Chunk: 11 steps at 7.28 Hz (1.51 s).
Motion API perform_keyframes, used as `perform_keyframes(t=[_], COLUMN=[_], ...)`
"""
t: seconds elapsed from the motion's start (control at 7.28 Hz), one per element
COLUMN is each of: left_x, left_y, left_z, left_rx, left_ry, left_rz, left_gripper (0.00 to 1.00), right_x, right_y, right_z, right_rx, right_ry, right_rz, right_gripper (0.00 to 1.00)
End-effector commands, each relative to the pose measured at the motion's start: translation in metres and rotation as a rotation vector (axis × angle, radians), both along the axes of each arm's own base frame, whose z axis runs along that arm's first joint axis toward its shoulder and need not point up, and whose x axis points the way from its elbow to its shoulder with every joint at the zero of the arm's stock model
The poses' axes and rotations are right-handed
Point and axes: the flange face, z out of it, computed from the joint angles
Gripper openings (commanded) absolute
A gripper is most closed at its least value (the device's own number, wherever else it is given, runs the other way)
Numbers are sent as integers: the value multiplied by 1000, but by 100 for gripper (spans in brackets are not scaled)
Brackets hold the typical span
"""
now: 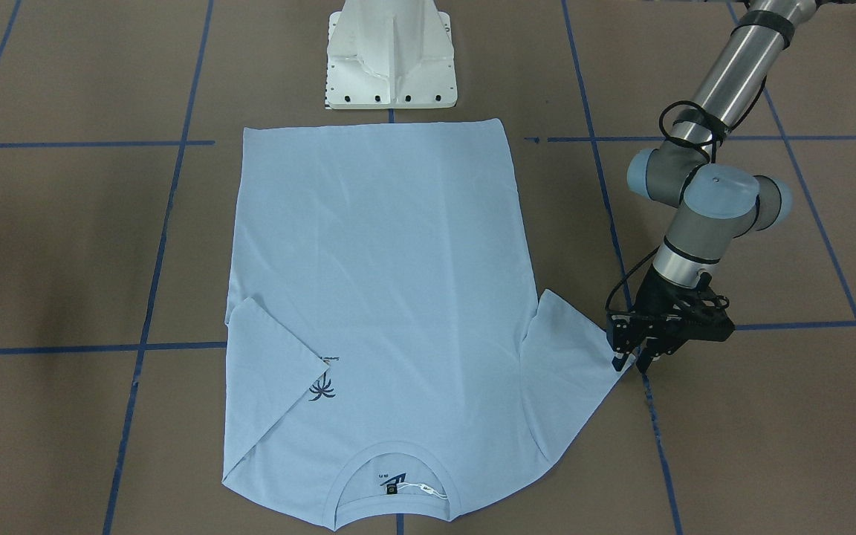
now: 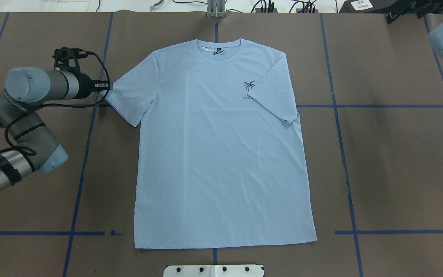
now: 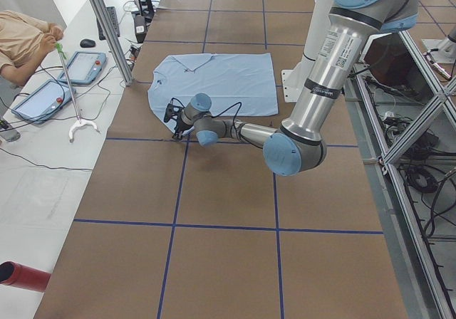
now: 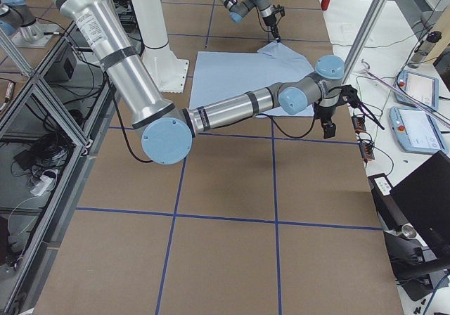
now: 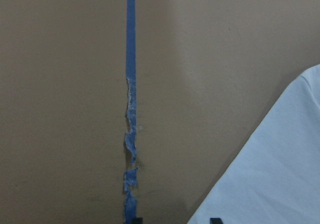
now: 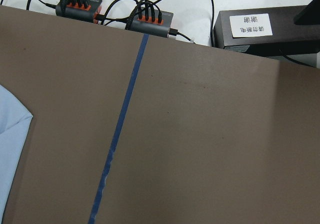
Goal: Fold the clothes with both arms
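T-shirt (image 2: 221, 154): light blue, short-sleeved. We find it lying flat and face up in the middle of the brown table (image 2: 390, 161), with its hem toward the white pedestal base (image 1: 391, 56) and its ribbed collar (image 2: 219, 48) toward the far edge.
Neck label (image 1: 392, 488): dark, visible inside the collar opening.
Right-side sleeve (image 2: 275, 96): folded inward over the chest; its edge touches the dark palm print (image 2: 248, 85).
Left-side sleeve (image 2: 129, 96): spread flat, pointing outward toward the left gripper.
Left arm (image 1: 718, 200): reaches low over the table from the robot's left, its wrist angled down.
Left gripper (image 1: 634, 362): at the outer corner of the left-side sleeve. Its jaws are spread and pinch nothing. In its wrist view we see the sleeve's edge running between the two fingertips (image 5: 215, 220).
Tape line (image 5: 130, 84): blue and frayed, just beside that sleeve corner.
Right arm (image 4: 225, 107): stretched past the folded-sleeve side of the shirt, toward the table's far edge.
Right gripper (image 4: 328, 121): held above the table, apart from the shirt. We cannot tell how its jaws stand. Its wrist view shows bare table, blue tape, and a corner of light blue cloth at the left edge.
Cable hubs (image 6: 80, 6): black with orange, beyond the table's far edge.
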Motion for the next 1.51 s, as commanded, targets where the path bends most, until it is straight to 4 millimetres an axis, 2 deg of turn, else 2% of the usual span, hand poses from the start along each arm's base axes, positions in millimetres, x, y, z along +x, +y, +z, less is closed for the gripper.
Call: perform_keyframes(t=[0.0, 0.14, 0.41, 0.55, 0.69, 0.82, 1.24, 1.37], left_x=[4, 3, 4, 6, 14, 31, 94, 111], left_y=[4, 4, 4, 5, 1, -12, -12, -4], left_z=[-1, -1, -4, -14, -33, -68, -163, -179], left_rx=[5, 5, 2, 12, 17, -12, -64, -71], left_ry=[-1, -1, 3, 10, 6, -19, -82, -65], left_rz=[10, 8, 6, 6, 10, 12, 42, 51], left_gripper=[34, 32, 0, 0, 0, 0, 0, 0], right_x=[-1, -1, -1, -1, -1, 0, -2, -2], right_y=[0, 0, 0, 0, 0, 1, 2, 1], right_z=[0, 0, 1, 1, 1, 2, 2, 3], right_rx=[1, 1, -1, -1, -1, -4, -4, -5], right_ry=[1, 1, 1, 1, 1, 1, 1, 2], right_rz=[0, 0, 0, 0, 0, 1, -2, -2], right_gripper=[100, 100, 100, 100, 100, 100, 100, 100])
